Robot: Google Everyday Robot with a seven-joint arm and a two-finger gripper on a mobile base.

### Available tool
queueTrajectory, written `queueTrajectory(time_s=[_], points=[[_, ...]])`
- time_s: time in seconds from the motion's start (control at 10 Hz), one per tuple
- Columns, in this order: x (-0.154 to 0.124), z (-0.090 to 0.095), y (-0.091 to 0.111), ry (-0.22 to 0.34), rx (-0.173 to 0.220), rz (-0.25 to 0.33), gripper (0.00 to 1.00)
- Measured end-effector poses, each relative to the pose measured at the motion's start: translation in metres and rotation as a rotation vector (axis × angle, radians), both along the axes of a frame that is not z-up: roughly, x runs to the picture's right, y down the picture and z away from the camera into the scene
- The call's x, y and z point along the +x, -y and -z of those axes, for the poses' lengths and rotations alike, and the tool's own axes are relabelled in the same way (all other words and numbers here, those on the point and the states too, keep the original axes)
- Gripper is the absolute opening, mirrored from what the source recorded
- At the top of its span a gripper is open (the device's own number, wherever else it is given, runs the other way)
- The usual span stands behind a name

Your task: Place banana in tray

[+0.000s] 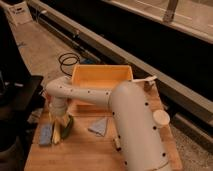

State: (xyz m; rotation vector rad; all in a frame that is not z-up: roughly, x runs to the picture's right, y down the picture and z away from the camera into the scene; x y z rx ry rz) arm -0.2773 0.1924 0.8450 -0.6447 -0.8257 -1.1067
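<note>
The banana (56, 133), small and pale yellow, lies on the wooden table (90, 150) at the front left. It sits between a blue sponge (45, 134) and a dark green curved vegetable (67, 127). My gripper (59, 119) points down right over the banana's upper end, at or just above it. The arm hides the contact. The yellow-orange tray (100, 79) stands at the back of the table, beyond the gripper, and looks empty.
A grey folded cloth (99, 126) lies mid-table beside my arm. A white utensil (145, 80) rests by the tray's right rim. A black cable (68, 61) coils on the floor behind. Dark equipment (17, 100) stands to the left.
</note>
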Motion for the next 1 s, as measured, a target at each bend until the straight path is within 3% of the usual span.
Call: queueTrajectory(time_s=[0.3,0.7,1.0], points=[[0.001,0.000,0.000,0.001,0.002,0.001,0.03],[0.007,0.023,0.019,0.049,0.058,-0.090,0.00],[0.026,0.047,0.040,0.065,0.118,-0.170,0.00]])
